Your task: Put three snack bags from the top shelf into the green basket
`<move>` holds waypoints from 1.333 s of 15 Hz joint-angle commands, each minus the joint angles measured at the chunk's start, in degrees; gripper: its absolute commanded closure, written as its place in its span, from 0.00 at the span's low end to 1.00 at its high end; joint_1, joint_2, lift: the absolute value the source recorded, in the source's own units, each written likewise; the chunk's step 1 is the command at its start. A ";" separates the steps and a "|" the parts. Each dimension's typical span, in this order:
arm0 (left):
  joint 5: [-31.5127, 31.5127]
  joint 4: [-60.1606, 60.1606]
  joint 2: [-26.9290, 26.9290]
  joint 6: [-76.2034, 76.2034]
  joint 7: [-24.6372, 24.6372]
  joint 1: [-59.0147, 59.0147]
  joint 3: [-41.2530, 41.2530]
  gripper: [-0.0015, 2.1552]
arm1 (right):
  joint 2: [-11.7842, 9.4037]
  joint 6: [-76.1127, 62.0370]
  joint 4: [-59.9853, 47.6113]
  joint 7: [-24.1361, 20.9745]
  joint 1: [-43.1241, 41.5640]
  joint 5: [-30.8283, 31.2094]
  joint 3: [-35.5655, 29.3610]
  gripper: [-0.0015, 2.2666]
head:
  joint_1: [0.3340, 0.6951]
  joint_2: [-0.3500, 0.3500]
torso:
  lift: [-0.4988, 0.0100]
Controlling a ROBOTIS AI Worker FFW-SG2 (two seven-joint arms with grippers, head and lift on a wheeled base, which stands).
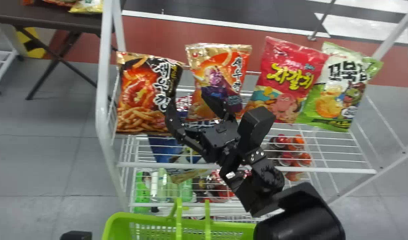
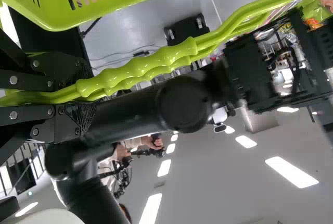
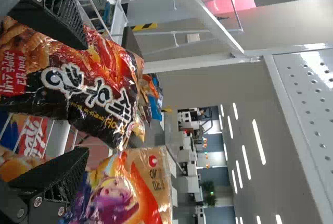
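Left pincer [image 2: 78,94] is clenched on the handles [image 2: 130,73] of the green basket [image 1: 119,226], which is at the near side of the rack [image 1: 101,83]; if this hold becomes loose, or the weight pulls to one side, the basket may tilt and a bag dropped into it may miss. Next to the right, the black bag [image 1: 140,90] stands on the top shelf [image 1: 323,170]; the right pincer [image 1: 188,100] is released at its right edge, with one finger before this bag and the other before the orange bag [image 1: 220,60]. I judge that closing so could take only the border, and the slippery wrapper would slide out; it could also pinch both bags together, because the gap is small. Further right are the red bag [image 1: 290,73] and the green bag [image 1: 337,90], the first overlapping the second; later, pulling one could drag or topple its neighbour; the arm, if it swings wide, could push them too.
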 commanded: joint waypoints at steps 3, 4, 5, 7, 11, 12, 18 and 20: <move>0.00 -0.06 0.02 -0.18 -0.01 0.18 -0.05 0.67 | 1.76 5.28 7.09 0.57 -8.56 -0.34 2.79 0.06 | 1.00 0.40 | 0.89; 0.00 -0.06 0.11 -0.18 -0.01 0.18 -0.05 0.67 | 2.11 7.21 8.05 0.93 -9.79 -0.34 3.23 0.06 | 1.00 0.42 | 0.89; 0.00 -0.06 0.11 -0.18 -0.01 0.18 -0.05 0.67 | 2.28 10.55 8.84 1.01 -11.20 -0.25 3.76 0.06 | 1.00 0.43 | 0.89; 0.09 -0.06 0.20 -0.35 -0.10 0.18 -0.05 0.67 | 2.46 18.46 9.37 2.42 -13.13 -0.25 3.85 0.23 | 1.00 0.47 | 0.89; 0.18 -0.06 0.37 -0.35 -0.01 0.09 -0.14 0.67 | 2.02 24.79 5.15 4.44 -12.87 -0.07 3.93 0.94 | 1.00 0.52 | 0.89; 0.18 -0.06 0.46 -0.35 -0.01 0.09 -0.22 0.67 | 1.67 25.84 3.57 4.44 -12.61 0.10 3.93 0.97 | 1.00 0.52 | 0.89; 0.18 -0.14 0.90 -1.06 0.08 0.09 -0.49 0.67 | -2.29 35.86 -10.05 4.35 -8.04 -0.07 3.76 0.97 | 1.00 0.51 | 0.89; 0.18 -0.14 0.90 -1.06 0.08 0.09 -0.49 0.67 | -4.92 45.00 -19.19 2.33 -5.31 2.04 3.93 0.97 | 1.00 0.49 | 0.89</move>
